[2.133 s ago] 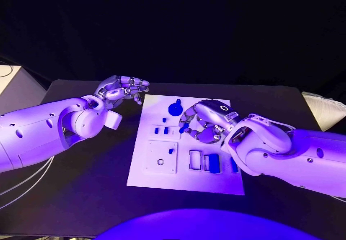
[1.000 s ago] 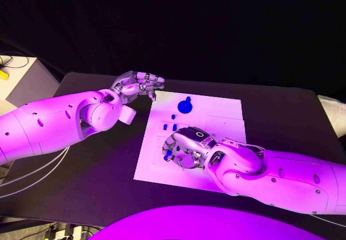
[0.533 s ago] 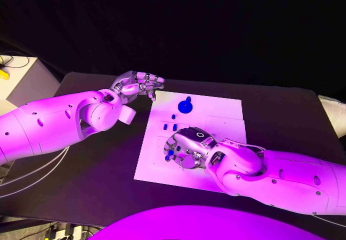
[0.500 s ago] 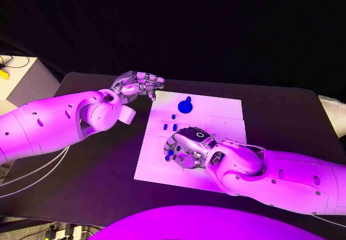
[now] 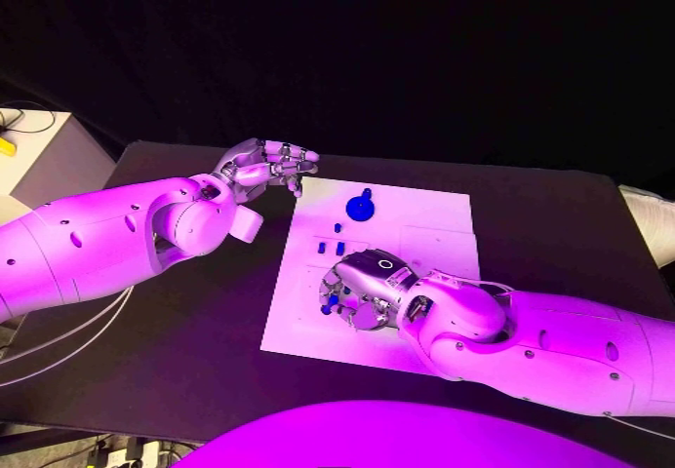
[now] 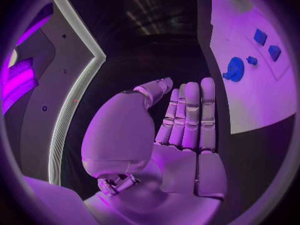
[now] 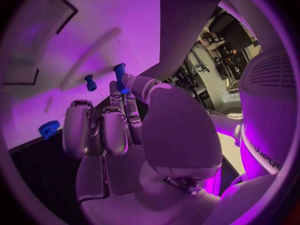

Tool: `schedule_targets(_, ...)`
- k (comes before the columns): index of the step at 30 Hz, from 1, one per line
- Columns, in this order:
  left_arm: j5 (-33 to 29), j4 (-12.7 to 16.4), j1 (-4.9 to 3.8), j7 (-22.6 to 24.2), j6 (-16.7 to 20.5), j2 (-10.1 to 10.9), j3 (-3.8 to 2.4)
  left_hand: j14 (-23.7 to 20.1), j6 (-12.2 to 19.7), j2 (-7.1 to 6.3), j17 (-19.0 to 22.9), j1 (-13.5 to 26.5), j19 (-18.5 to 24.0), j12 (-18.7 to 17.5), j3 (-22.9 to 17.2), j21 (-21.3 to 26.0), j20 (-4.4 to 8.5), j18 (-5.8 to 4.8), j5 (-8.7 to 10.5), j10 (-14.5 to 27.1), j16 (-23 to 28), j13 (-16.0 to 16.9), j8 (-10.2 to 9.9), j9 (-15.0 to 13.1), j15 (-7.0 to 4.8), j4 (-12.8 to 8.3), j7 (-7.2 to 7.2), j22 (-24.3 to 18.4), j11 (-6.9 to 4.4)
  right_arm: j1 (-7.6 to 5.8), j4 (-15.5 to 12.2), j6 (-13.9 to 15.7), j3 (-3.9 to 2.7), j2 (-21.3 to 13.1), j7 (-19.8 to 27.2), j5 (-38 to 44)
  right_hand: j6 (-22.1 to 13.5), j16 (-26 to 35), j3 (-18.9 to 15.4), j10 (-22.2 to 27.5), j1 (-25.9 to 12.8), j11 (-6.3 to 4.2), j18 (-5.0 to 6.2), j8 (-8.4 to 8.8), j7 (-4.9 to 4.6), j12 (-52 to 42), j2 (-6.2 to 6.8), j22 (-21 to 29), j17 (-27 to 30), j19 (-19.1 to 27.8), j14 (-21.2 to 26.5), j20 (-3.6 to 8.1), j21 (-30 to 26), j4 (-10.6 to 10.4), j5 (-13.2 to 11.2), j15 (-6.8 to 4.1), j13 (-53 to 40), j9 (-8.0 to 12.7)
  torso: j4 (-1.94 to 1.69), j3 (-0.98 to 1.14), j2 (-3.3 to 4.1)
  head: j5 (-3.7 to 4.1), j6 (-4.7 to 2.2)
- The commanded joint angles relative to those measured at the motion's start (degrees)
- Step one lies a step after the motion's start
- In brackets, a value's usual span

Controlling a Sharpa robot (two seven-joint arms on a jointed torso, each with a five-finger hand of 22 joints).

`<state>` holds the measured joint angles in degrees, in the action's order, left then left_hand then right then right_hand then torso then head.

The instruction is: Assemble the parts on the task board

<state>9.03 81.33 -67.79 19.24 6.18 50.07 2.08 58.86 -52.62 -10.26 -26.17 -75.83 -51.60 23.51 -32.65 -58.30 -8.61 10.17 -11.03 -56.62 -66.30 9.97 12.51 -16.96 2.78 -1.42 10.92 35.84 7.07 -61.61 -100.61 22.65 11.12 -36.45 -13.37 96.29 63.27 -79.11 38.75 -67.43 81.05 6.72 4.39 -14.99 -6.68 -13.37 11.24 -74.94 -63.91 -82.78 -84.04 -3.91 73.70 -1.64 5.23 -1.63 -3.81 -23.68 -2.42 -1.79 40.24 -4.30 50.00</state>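
The white task board [image 5: 422,219] lies in the middle of the black table. My right hand [image 5: 366,290] hovers low over its left middle, and in the right wrist view a thin blue peg [image 7: 119,76] is pinched at its fingertips [image 7: 116,94]. A second small peg [image 7: 91,82] stands on the board [image 7: 94,25] beside it. The blue gear [image 5: 360,208] rests near the far edge, with small blue parts [image 5: 331,248] below it. My left hand [image 5: 267,166] hangs beyond the board's far left corner, fingers stretched and holding nothing [image 6: 187,120]; the gear [image 6: 235,69] lies ahead of it.
A pale box [image 5: 50,156] stands at the table's far left corner. White cables [image 5: 57,341] hang off the left side. A rectangular recess [image 7: 59,10] is cut into the board ahead of the right hand. My right forearm [image 5: 548,341] covers the board's near right part.
Since the earliest frame the camera has shifted and my right hand has moved from the board's middle to its left middle. Over the last half second it barely moves. The left hand stays put.
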Motion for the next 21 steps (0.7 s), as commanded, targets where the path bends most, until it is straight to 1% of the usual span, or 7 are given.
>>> schedule_targets(1,-0.3,0.2,-0.01,0.2,-0.9,0.0,-0.06,-0.2,0.4,0.31,0.1,-0.1,-0.4,0.2,0.2,0.1,0.16,0.43,-0.07,0.5,0.2,-0.1,0.3,0.1,0.12,0.0,-0.10,-0.1,-0.03,0.13,0.2,-3.6,0.18,0.3,0.1,0.8,-0.1,-0.1,0.8,-4.6,0.0,-4.06,-0.53,-0.28,-0.22,-0.2,-0.51,-2.9,-0.1,0.0,-1.2,-0.11,-0.2,0.4,0.2,-0.19,-2.4,-0.1,-0.05,-0.03,0.03,0.00,0.00)
schedule_targets(8,-0.3,0.2,-0.02,0.2,-0.9,0.0,-0.06,-0.2,0.4,0.31,0.1,-0.1,-0.4,0.2,0.2,0.1,0.16,0.43,-0.07,0.5,0.2,-0.1,0.3,0.1,0.12,0.0,-0.10,-0.1,-0.03,0.21,0.6,-2.5,0.31,0.7,1.0,0.1,-1.4,0.1,0.5,-3.2,-1.3,-3.51,-0.35,0.31,-0.77,1.1,-0.37,-2.3,0.5,0.5,-1.1,-0.38,-1.2,0.6,0.9,0.24,-2.2,-0.1,-0.01,-0.06,0.00,-0.01,0.00)
schedule_targets(9,-0.3,0.2,-0.02,0.2,-0.9,0.0,-0.06,-0.2,0.4,0.31,0.1,-0.1,-0.4,0.2,0.2,0.1,0.16,0.43,-0.07,0.5,0.2,-0.1,0.3,0.1,0.12,0.0,-0.10,-0.1,-0.03,0.22,0.7,-2.1,0.32,0.8,1.4,-0.2,-3.0,0.3,-0.2,-2.4,-2.2,-3.10,-0.23,1.21,-1.27,1.9,0.23,-1.8,0.8,0.9,-1.0,-0.68,-1.9,0.5,2.9,0.68,-2.1,0.1,0.00,-0.06,-0.01,-0.06,0.00)
schedule_targets(10,-0.3,0.2,-0.02,0.2,-0.8,0.0,-0.06,-0.2,0.4,0.31,0.1,-0.1,-0.4,0.2,0.2,0.1,0.16,0.43,-0.07,0.5,0.2,-0.1,0.3,0.1,0.12,0.0,-0.10,-0.1,-0.03,0.22,0.7,-1.6,0.33,0.8,1.8,-0.6,-3.6,0.2,-0.7,-2.0,-2.7,-2.83,-0.20,1.62,-1.43,2.2,0.56,-1.7,0.8,1.0,-1.0,-0.84,-2.1,0.5,3.2,0.82,-2.0,0.2,0.00,-0.07,-0.01,-0.09,0.00)
schedule_targets(13,-0.3,0.1,-0.02,0.2,-0.8,0.0,-0.06,-0.2,0.4,0.31,0.1,-0.1,-0.4,0.2,0.2,0.1,0.16,0.43,-0.07,0.5,0.2,-0.1,0.3,0.1,0.12,0.0,-0.10,-0.1,-0.03,0.23,0.9,-0.6,0.35,0.8,3.1,-1.6,-6.6,1.2,-3.1,1.7,-5.2,-1.73,0.82,3.75,-1.94,4.6,3.19,1.6,3.0,3.3,-0.3,-1.75,-7.2,-0.2,3.7,1.80,-0.8,0.8,0.00,-0.05,-0.01,-0.09,0.00)
schedule_targets(15,-0.3,0.1,-0.02,0.2,-0.8,0.0,-0.06,-0.2,0.4,0.31,0.1,-0.1,-0.4,0.2,0.2,0.1,0.16,0.43,-0.07,0.5,0.2,-0.1,0.3,0.1,0.12,0.0,-0.10,-0.1,-0.03,0.23,0.9,-0.1,0.36,0.8,3.8,-2.2,-8.2,2.2,-4.0,3.4,-5.6,-1.48,1.31,4.76,-1.91,5.3,4.00,3.2,4.9,4.4,0.4,-2.06,-9.6,-0.4,3.9,2.05,-0.3,1.2,0.01,-0.04,-0.02,-0.07,0.00)
schedule_targets(21,-0.3,0.0,-0.02,0.1,-0.9,-0.1,-0.06,-0.2,0.4,0.31,0.1,-0.1,-0.4,0.2,0.2,0.1,0.16,0.43,-0.07,0.5,0.2,-0.1,0.3,0.1,0.12,0.0,-0.10,-0.1,-0.03,0.22,1.1,0.8,0.38,0.6,4.6,-2.9,-9.9,3.8,-6.5,6.4,-5.4,-1.04,2.09,6.11,-2.02,5.7,4.38,6.0,8.1,6.2,1.8,-2.54,-13.9,-0.3,4.5,2.42,0.0,1.8,0.02,-0.01,0.00,-0.01,0.00)
